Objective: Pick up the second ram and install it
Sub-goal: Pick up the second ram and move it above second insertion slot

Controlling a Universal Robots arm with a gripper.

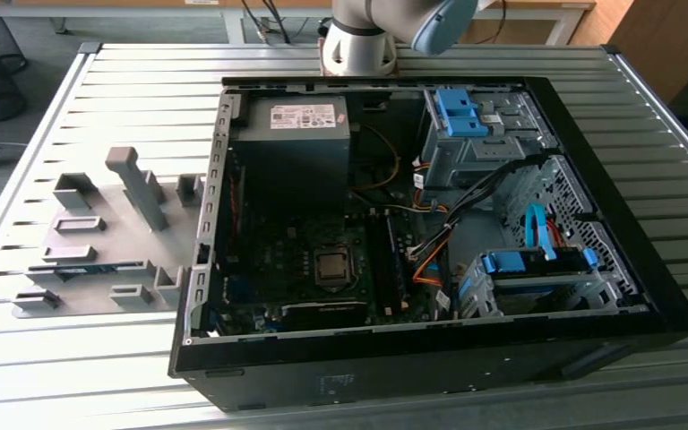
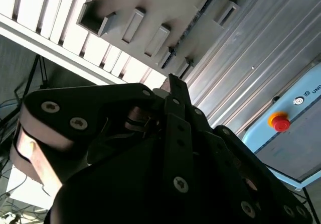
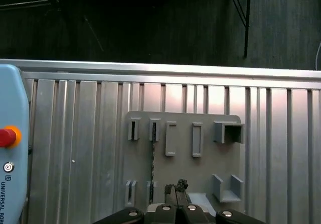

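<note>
Second ram (image 1: 87, 267), a thin blue-green stick, on edge across low slotted blocks of the grey fixture plate (image 1: 111, 244), not yet lifted. Towards the exterior view's left, close beside the open computer case (image 1: 440, 363).

Closest to the wrist cameras, gripper (image 3: 175, 188) closed on nothing, tips together. Hovering above the plate, near one end of the stick but clear of it. Beyond that, ribbed aluminium table (image 3: 75, 133). Then a light-blue pendant (image 3: 10, 108) with a red button (image 3: 6, 136), a round symbol and a line of print along its edge.

In the exterior view, front to back:
- black case wall
- motherboard (image 1: 320, 260) with square processor socket (image 1: 332, 267)
- orange and black cables (image 1: 428, 260)
- blue drive brackets (image 1: 458, 112)
- power supply (image 1: 290, 157) bearing a white printed label (image 1: 302, 116), lettering too fine to make out
- arm's base (image 1: 362, 45) at the table's far edge
</note>
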